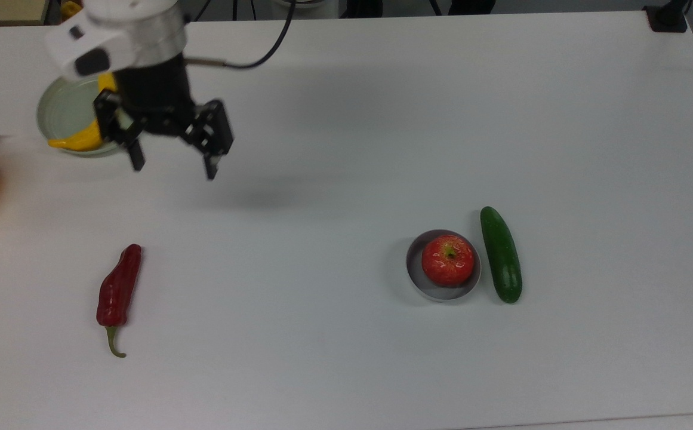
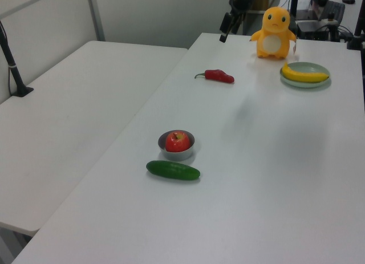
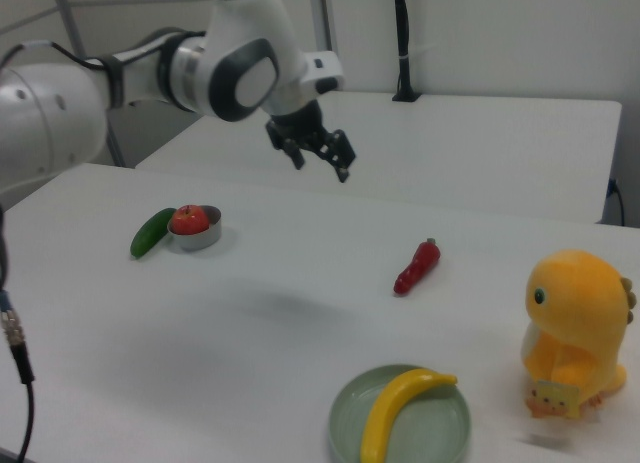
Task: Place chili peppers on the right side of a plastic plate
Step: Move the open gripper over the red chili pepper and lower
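The dark red chili pepper (image 1: 118, 289) (image 2: 219, 76) (image 3: 417, 267) lies flat on the white table, its green stem pointing to the top view's bottom edge. The pale green plastic plate (image 1: 59, 110) (image 2: 315, 83) (image 3: 443, 431) sits at the top view's upper left with a yellow banana (image 1: 77, 142) (image 3: 395, 413) on it. My gripper (image 1: 174, 171) (image 2: 225, 30) (image 3: 321, 170) hangs open and empty well above the table. In the top view it shows just right of the plate and partly covers it, up and to the right of the pepper.
A grey bowl (image 1: 418, 283) (image 3: 205, 240) holding a red apple (image 1: 448, 260) (image 2: 178, 141) stands at the top view's right, with a green cucumber (image 1: 501, 255) (image 2: 173, 170) beside it. An orange plush toy (image 2: 274, 40) (image 3: 575, 333) stands close to the plate.
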